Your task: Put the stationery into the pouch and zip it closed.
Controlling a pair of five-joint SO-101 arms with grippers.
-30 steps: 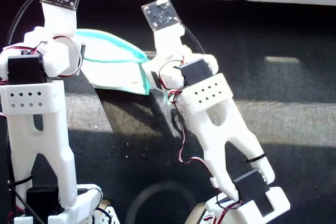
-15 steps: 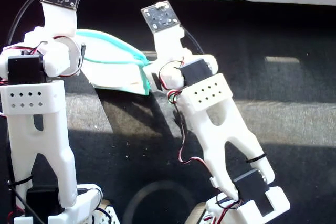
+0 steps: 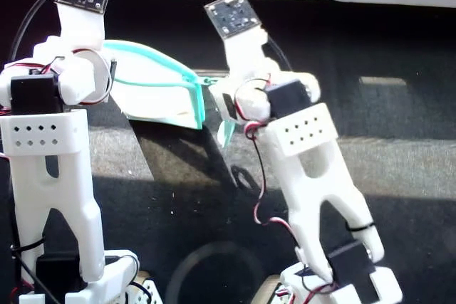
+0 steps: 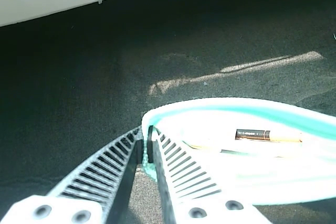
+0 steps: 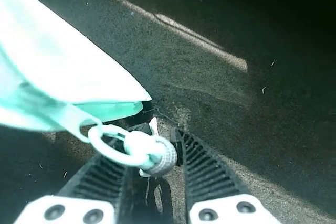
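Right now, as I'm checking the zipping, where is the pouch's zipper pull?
In the right wrist view, the teal ring-and-bead zipper pull is held between the right arm's jaws, at the corner of the white-and-teal fabric pouch.

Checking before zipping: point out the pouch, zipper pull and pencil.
pouch (image 3: 153, 101): high view, white side panel.
zipper pull (image 5: 151, 153): right wrist view, its knob.
pencil (image 4: 253, 134): left wrist view, dark end.

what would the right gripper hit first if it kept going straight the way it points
The right gripper clamps the zipper pull, so the pouch corner just ahead comes first, probably. Beyond that lies dark table covering, though depth is unclear.
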